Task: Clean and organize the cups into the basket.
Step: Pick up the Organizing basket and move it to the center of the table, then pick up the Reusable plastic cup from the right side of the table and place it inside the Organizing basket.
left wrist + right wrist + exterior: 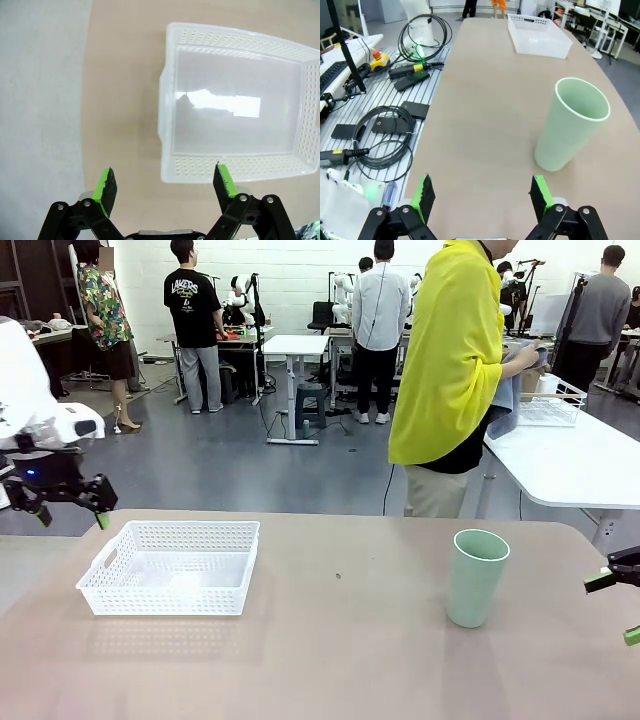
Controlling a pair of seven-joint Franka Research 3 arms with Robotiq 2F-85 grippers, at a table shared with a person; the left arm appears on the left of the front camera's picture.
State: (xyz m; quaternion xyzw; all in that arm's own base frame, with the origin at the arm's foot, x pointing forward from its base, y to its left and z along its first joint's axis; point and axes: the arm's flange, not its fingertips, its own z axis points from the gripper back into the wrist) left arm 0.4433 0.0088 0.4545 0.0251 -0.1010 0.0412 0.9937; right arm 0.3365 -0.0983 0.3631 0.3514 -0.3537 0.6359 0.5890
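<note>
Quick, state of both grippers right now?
Left gripper: open, holding nothing, near the shallow white lattice plastic basket.
Right gripper: open, holding nothing; the pale mint green tumbler stands untouched ahead of it.

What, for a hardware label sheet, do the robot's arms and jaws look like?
The left arm has a smooth white shell. Each arm ends in black linked jaws with silver pivot pins; the left pads and right pads are bright green.
</note>
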